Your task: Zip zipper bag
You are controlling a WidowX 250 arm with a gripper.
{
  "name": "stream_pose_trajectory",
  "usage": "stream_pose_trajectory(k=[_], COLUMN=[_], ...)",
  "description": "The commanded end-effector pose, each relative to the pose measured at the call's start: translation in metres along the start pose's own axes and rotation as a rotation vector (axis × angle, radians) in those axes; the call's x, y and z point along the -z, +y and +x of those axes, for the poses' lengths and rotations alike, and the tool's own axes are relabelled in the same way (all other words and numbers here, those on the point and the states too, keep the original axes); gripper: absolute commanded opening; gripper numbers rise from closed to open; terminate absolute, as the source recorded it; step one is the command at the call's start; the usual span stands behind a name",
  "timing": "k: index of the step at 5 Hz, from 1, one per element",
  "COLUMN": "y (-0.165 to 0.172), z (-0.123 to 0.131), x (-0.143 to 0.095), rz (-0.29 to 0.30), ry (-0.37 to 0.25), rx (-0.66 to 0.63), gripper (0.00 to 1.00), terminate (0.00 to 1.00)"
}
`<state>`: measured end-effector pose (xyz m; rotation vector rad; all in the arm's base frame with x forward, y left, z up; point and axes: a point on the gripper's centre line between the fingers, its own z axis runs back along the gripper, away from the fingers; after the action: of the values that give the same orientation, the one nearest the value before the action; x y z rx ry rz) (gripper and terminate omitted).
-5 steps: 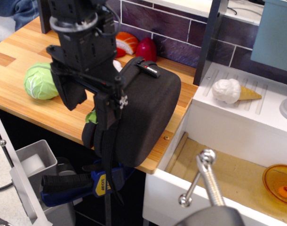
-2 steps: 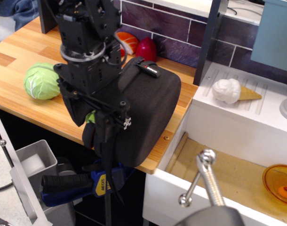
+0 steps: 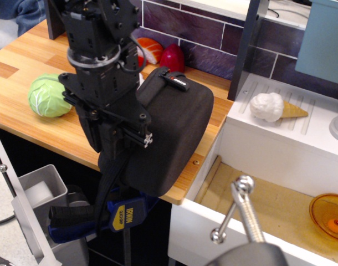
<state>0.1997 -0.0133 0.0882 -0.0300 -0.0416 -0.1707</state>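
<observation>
The zipper bag [image 3: 172, 136] is a large black boxy fabric case with rounded corners. It sits at the front edge of the wooden counter [image 3: 25, 83] and overhangs it. A red-white logo tab [image 3: 177, 81] shows on its top. My black gripper [image 3: 116, 147] is pressed against the bag's left front side and covers the zipper edge there. Its fingers point down along the bag's edge. I cannot see whether the jaws grip the zipper pull. The bag's black strap [image 3: 105, 191] hangs down below the gripper. The green tag is hidden.
A green cabbage [image 3: 47, 95] lies left of the gripper. A sushi piece [image 3: 149, 49] and a red vegetable [image 3: 172, 57] lie behind the bag. A blue clamp [image 3: 97, 213] sits under the counter. A white sink unit [image 3: 257, 160] with an ice cream cone [image 3: 274, 108] stands to the right.
The gripper has moved down and slightly left along the bag's left edge, now covering the green patch that showed before. The bag stays in place.
</observation>
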Motion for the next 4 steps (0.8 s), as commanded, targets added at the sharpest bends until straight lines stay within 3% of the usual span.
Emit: stream_pose_trajectory(k=[1,3,4], y=[0.003,0.008,0.02], z=[-0.02,-0.033,-0.028], x=[0.024,0.062,0.08], rz=[0.06,0.133,0.178], ry=[-0.001,0.023,-0.002], rx=[0.029,0.016,0.0], gripper=[0.0,0.0,0.0], terminate=[0.0,0.0,0.0])
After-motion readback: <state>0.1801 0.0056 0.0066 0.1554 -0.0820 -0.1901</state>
